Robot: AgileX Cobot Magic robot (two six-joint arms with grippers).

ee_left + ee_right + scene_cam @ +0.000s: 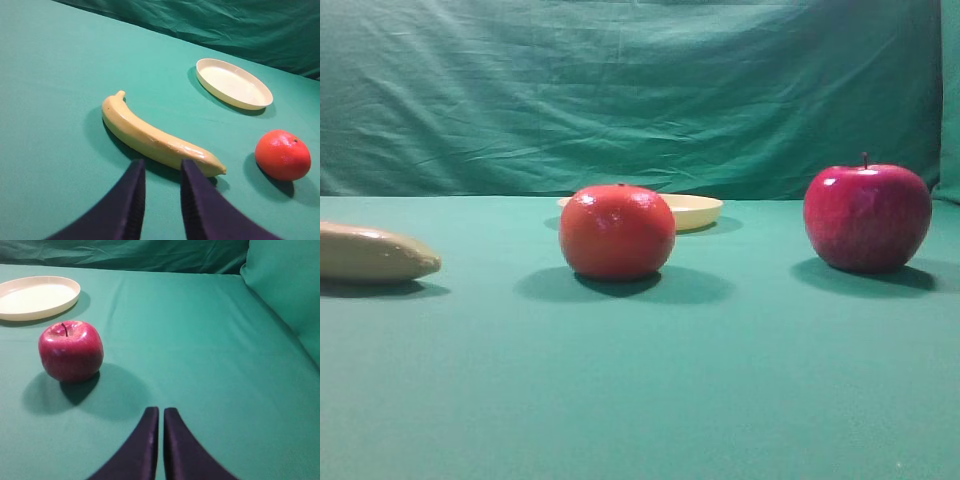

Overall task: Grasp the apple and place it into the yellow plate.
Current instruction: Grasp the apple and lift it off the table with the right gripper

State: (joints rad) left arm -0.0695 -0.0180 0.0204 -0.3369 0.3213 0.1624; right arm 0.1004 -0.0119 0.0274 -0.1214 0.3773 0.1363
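The crimson apple (867,217) with a thin dark stem stands upright on the green cloth at the right; it also shows in the right wrist view (71,351), ahead and left of my right gripper (160,412), which is shut and empty. The pale yellow plate (695,209) lies empty at the back, partly hidden behind the orange-red fruit; it shows in the left wrist view (233,83) and the right wrist view (37,296). My left gripper (161,167) is slightly open and empty, just short of the banana. Neither gripper shows in the exterior view.
An orange-red stemless fruit (617,231) sits mid-table in front of the plate, also in the left wrist view (283,154). A yellow banana (156,136) lies at the left (372,253). Green cloth backdrop (640,90) rises behind and at the right (285,290).
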